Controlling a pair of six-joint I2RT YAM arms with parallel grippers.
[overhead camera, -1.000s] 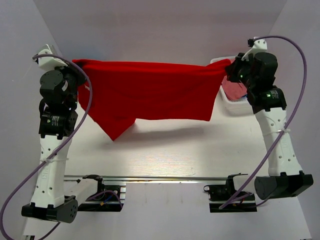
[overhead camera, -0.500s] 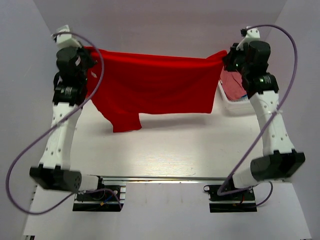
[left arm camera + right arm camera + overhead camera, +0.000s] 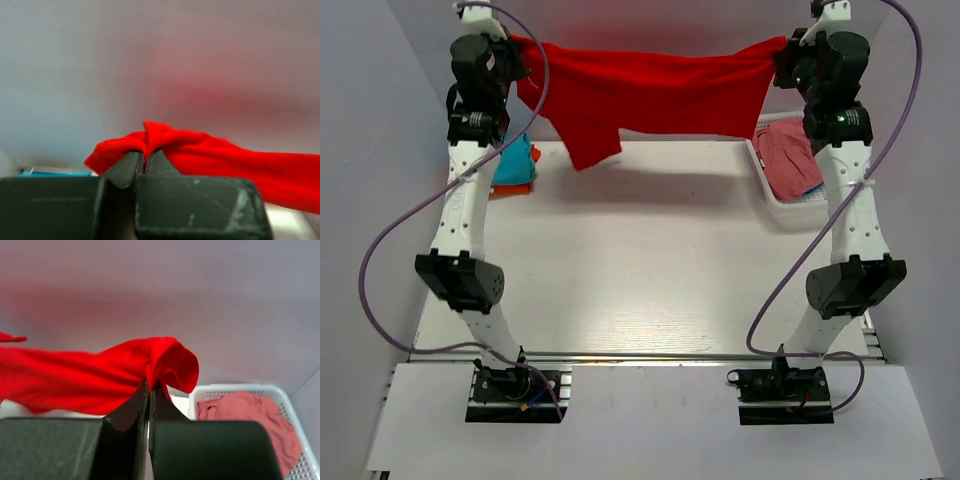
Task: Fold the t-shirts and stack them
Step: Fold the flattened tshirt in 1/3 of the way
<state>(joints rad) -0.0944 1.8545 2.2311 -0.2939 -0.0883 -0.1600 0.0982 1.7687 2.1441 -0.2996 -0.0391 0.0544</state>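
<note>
Red t-shirt (image 3: 650,95) is now hoisted higher off the bench (image 3: 640,280), clamped by left gripper (image 3: 520,48) and right gripper (image 3: 780,50) (flat lay-down next, probably).

I count two robot arms from the overhead camera: one left arm (image 3: 470,200) and one right arm (image 3: 845,190). There are two purple cables, a left cable (image 3: 380,250) and a right cable (image 3: 775,300). There is one bench (image 3: 640,270). I see three t-shirts: one red t-shirt (image 3: 650,95) at twelve o'clock, and one teal t-shirt (image 3: 517,160) and one orange t-shirt (image 3: 510,188) piled together at ten o'clock. One white basket (image 3: 790,215) at two o'clock holds one pink garment (image 3: 790,160), of a kind I cannot tell.
</note>
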